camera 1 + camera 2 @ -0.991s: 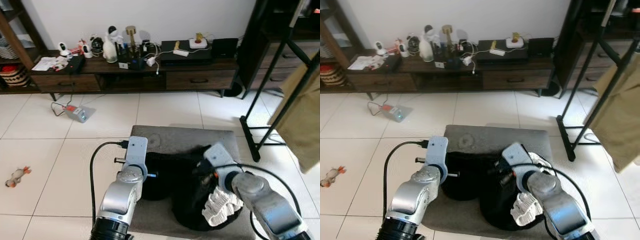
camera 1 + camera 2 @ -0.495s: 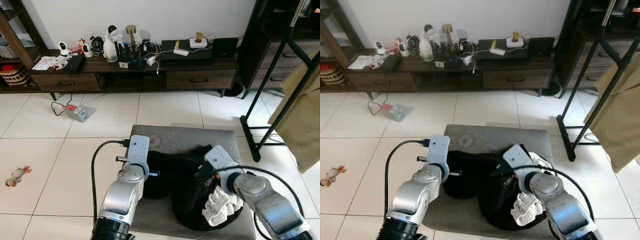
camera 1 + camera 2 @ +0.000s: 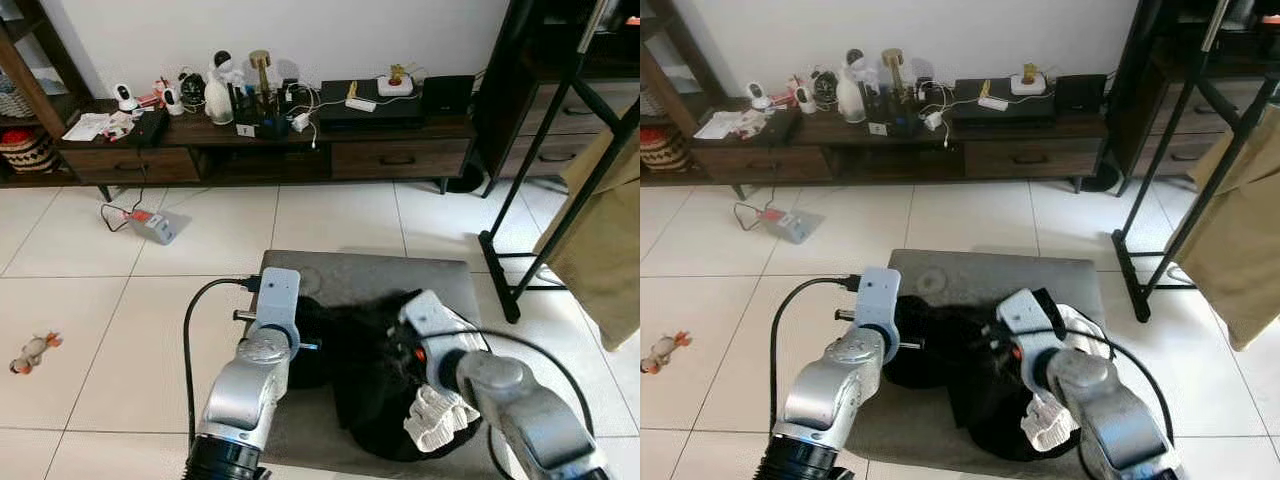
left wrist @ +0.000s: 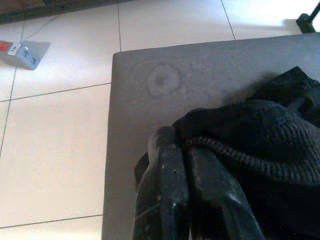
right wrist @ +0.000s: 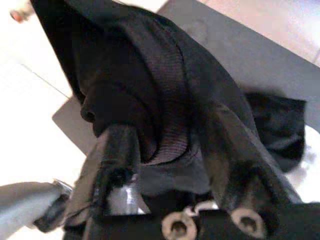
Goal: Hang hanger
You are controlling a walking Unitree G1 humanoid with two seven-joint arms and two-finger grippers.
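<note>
On the gray mat (image 3: 370,275), the black sweater (image 3: 375,385) lay soft and limp; the right gripper was open, and the left gripper (image 4: 187,170) was clenched on its knit edge, a good hold.

No text, label, brand, number or sign can be read anywhere in these views. The papers (image 3: 92,127) and small devices (image 3: 222,88) on the low cabinet (image 3: 400,128) are too small and blurred to make out any print. The grey box (image 3: 156,225) on the floor bears a red patch, but no letters show on it.
</note>
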